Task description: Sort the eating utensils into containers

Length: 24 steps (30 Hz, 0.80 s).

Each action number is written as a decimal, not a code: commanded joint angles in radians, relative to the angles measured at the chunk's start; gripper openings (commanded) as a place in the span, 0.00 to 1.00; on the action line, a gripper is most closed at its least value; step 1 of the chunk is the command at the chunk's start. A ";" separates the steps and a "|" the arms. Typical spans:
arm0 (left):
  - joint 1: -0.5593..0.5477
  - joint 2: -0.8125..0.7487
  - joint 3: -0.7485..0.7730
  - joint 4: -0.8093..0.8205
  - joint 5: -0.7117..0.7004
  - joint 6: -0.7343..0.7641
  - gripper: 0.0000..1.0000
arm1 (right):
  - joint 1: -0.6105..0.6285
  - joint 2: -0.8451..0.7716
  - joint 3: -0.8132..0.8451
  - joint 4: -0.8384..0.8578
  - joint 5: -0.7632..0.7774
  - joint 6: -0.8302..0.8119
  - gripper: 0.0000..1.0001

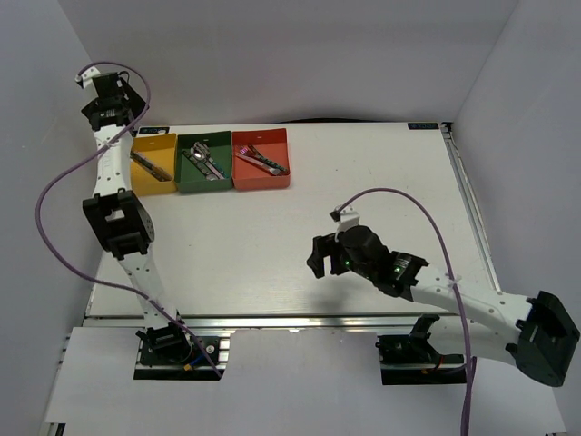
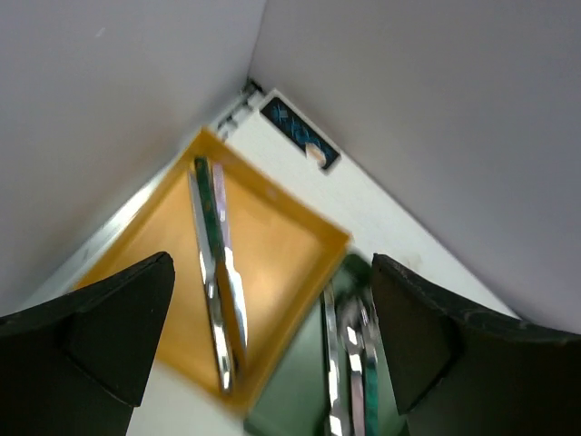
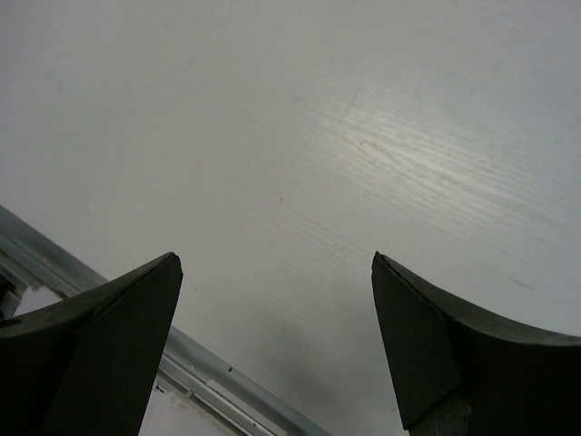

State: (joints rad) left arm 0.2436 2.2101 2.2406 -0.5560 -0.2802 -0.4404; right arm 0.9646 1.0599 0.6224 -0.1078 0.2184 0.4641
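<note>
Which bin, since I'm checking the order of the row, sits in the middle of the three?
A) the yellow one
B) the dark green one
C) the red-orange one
B: in the top view the dark green bin stands between the yellow bin on its left and the red-orange bin on its right.

In the left wrist view the dark green bin (image 2: 295,400) is blurred and cut off at the bottom edge. Overhead, the left arm (image 1: 115,168) covers the left edge of the yellow bin (image 1: 156,139).
</note>
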 commanded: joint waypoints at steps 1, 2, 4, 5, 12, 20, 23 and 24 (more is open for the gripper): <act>-0.046 -0.324 -0.120 -0.123 0.016 -0.017 0.98 | 0.006 -0.109 0.077 -0.045 0.194 0.002 0.89; -0.047 -0.376 -0.183 -0.137 0.021 -0.030 0.98 | 0.006 -0.130 0.094 -0.081 0.228 0.001 0.89; -0.058 -0.554 -0.406 -0.139 0.029 -0.018 0.98 | 0.006 -0.187 0.125 -0.131 0.330 -0.008 0.89; -0.067 -0.620 -0.483 -0.134 0.021 0.009 0.98 | 0.006 -0.201 0.160 -0.185 0.349 -0.018 0.89; -0.230 -1.242 -1.157 -0.051 -0.051 0.016 0.98 | 0.003 -0.322 0.257 -0.407 0.507 -0.042 0.89; -0.300 -1.700 -1.418 -0.084 -0.224 0.006 0.98 | 0.005 -0.497 0.192 -0.489 0.499 -0.010 0.89; -0.300 -1.790 -1.450 -0.059 -0.220 -0.003 0.98 | 0.005 -0.528 0.139 -0.446 0.445 -0.008 0.89; -0.299 -1.796 -1.446 -0.067 -0.218 -0.004 0.98 | 0.005 -0.525 0.131 -0.440 0.440 -0.007 0.89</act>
State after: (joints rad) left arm -0.0544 0.4385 0.8040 -0.6556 -0.4553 -0.4324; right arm 0.9653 0.5365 0.7826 -0.5617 0.6735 0.4454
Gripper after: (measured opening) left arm 0.982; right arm 0.894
